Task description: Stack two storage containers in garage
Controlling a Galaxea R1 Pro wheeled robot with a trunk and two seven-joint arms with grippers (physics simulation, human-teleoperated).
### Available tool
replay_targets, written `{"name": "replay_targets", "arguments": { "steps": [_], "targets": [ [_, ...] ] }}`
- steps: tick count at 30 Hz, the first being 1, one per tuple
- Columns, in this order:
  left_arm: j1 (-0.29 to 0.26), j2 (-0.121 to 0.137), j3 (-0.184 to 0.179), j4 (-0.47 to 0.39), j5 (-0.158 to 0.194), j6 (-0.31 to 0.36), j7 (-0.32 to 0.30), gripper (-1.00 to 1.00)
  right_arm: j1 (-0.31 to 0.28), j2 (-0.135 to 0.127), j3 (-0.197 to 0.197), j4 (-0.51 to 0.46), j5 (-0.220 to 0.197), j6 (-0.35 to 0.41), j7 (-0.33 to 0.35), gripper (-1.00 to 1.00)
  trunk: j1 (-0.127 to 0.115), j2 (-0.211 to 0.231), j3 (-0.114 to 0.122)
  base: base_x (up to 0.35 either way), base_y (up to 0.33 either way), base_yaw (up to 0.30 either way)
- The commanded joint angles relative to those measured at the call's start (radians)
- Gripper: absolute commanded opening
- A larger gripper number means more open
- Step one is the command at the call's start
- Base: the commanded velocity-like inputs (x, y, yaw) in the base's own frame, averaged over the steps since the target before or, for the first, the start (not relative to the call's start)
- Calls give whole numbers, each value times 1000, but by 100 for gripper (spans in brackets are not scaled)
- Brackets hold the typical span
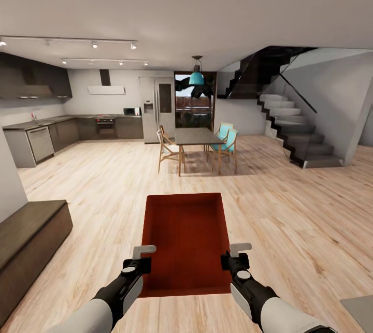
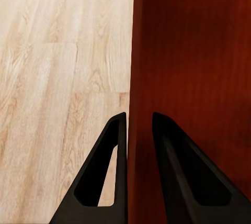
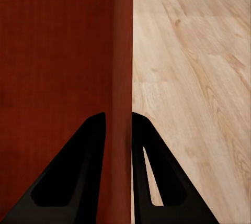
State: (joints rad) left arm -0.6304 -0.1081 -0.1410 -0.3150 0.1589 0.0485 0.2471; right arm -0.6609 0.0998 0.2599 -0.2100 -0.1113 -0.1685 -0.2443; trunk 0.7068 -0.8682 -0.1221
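Two black claws held a red-orange storage container (image 1: 187,240) level in front of the robot, above a light wood plank floor (image 1: 290,219): the left claw (image 1: 143,256) was clamped over the container's left wall, the right claw (image 1: 234,253) over its right wall, one finger inside and one outside each thin edge. Both wrist views confirmed the pinch, the left claw (image 2: 139,122) and right claw (image 3: 118,119) each straddling a wall. No writing could be read anywhere. A dark bench (image 1: 28,237) stood close on the left; open planks ran ahead to a dining table (image 1: 196,137) with chairs, a kitchen on the left and a staircase (image 1: 292,126) on the right.
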Motion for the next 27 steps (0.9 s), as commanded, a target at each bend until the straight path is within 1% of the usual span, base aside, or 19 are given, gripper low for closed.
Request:
{"name": "replay_targets", "arguments": {
  "steps": [1, 14, 18, 21, 27],
  "targets": [
    [0, -1, 18, -6, -15, 5, 17, -100, -1, 9, -41, 3, -67, -6, -41, -100, 0, -1, 0, 0, 0, 0],
    [0, -1, 18, -6, -15, 5, 18, -100, -1, 9, -41, 3, -67, -6, -41, -100, 0, -1, 20, 0, 0, 0],
    [0, -1, 18, -5, -16, 5, 17, -100, -2, 9, -41, 3, -67, -5, -40, -100, 0, -1, 23, 31, 0, 0],
    [0, 0, 18, -4, -16, 5, 17, -100, -1, 9, -41, 3, -67, -4, -39, -100, 0, -1, 23, 192, 0, 0],
    [0, 1, 18, -4, -16, 5, 17, -100, -2, 9, -41, 3, -67, 0, -39, -100, 0, -1, 23, 293, 0, 0]
  ]
}}
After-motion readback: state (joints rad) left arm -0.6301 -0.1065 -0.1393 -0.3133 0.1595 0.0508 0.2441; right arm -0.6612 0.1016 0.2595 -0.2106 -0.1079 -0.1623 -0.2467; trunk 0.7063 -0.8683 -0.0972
